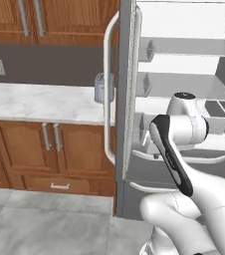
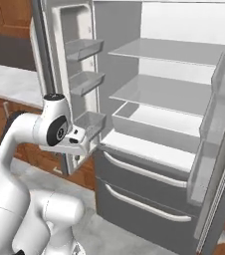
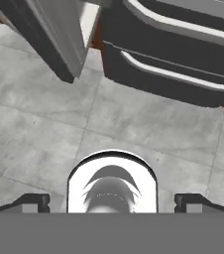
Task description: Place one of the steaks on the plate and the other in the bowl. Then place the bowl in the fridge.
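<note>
My end effector point(image 3: 112, 203) points down at the grey floor tiles point(image 3: 44, 134), fingers spread wide and holding nothing, likely tucked low for repositioning. Beyond it the fridge point(image 2: 149, 144) stands with both doors swung open, presumably ready to receive the bowl: tall, grey, white bare shelves, two drawers with pale curved handles below.

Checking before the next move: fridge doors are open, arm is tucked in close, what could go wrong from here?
1. The fridge shelves are bare and the open pincer points at the floor holding nothing, so the bowl may not be stored yet.
2. The arm sits close beside the open left door; a wide swing could clip it.
3. The right door narrows the way in.
</note>
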